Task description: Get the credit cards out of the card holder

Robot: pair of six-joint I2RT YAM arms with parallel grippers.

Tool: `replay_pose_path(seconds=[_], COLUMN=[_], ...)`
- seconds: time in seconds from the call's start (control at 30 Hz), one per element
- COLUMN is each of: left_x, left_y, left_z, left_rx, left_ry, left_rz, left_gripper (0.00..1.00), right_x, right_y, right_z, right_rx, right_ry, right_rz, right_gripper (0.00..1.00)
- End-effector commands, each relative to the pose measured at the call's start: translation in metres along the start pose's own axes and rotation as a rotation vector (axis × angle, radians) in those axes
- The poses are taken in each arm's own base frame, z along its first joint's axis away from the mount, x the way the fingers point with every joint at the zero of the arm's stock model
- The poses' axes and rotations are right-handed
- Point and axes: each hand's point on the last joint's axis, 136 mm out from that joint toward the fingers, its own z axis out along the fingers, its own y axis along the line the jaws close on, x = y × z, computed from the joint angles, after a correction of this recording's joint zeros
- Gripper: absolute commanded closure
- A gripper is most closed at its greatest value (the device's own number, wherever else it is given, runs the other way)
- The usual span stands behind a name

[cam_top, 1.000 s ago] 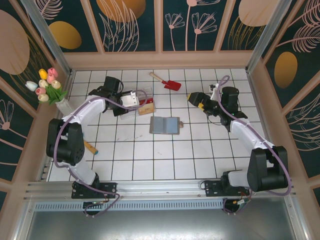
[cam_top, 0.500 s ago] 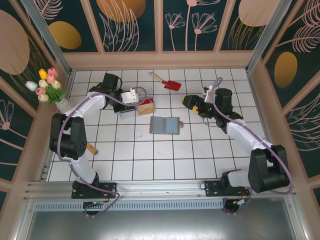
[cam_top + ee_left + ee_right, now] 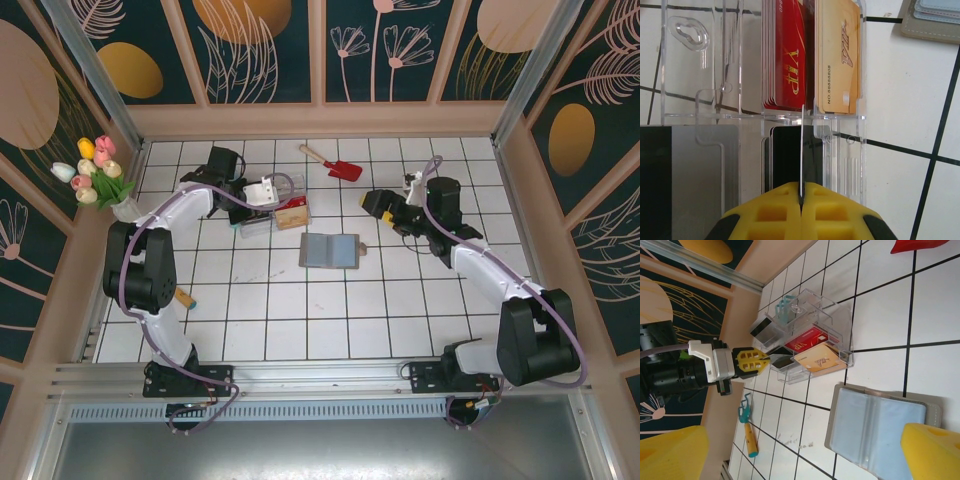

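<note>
Pinching a card (image 3: 802, 150) edge-on over the tray (image 3: 690, 100), left end effector (image 3: 801, 192) hovers; right end effector (image 3: 374, 202) spreads near card holder (image 3: 330, 250).

White-tiled counter (image 3: 300, 330) with dark grout lines, boxed in by dark teal walls (image 3: 440, 60) painted with pale flowers and orange ovals. Light wooden battens (image 3: 318, 50) frame the panels. An aluminium rail (image 3: 320, 378) runs along the near edge. The light is even.
</note>
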Motion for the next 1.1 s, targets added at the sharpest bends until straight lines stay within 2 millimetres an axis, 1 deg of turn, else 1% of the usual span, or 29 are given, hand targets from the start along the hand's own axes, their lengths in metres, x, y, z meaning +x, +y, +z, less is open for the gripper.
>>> replay_pose_path(seconds=[0.0,0.07,0.17,0.33,0.5,0.67,0.87,1.07], left_x=[-0.002,0.0,0.006,0.013,0.015,0.021,0.016,0.018], left_y=[0.014,0.015,0.014,0.004,-0.005,-0.002,0.005,0.009], left_z=[0.001,0.001,0.003,0.003,0.003,0.008,0.009,0.013], left_rx=[-0.051,-0.062,-0.062,-0.011,0.08,0.078,0.066,0.065], left_ry=[-0.035,-0.03,-0.007,0.018,0.02,0.04,0.024,0.037], left_rz=[0.001,-0.005,-0.007,0.009,-0.009,-0.01,-0.011,-0.032], left_gripper=[0.92,0.89,0.89,0.89,0.89,0.89,0.83,0.82], right_x=[0.002,0.002,0.002,0.002,0.002,0.002,0.001,-0.001], right_y=[-0.001,-0.001,0.0,0.001,0.001,0.002,0.002,0.004], right_z=[0.005,0.004,0.004,0.004,0.005,0.006,0.009,0.01], right_rx=[-0.009,-0.009,-0.009,-0.012,-0.012,-0.012,-0.01,-0.013], right_ry=[-0.004,-0.005,-0.006,-0.005,-0.005,-0.003,0.002,-0.001], right_rz=[0.001,0.0,0.0,0.001,0.002,0.002,0.006,0.003], right_gripper=[0.01,0.01,0.01,0.01,0.01,0.01,0.01,0.01])
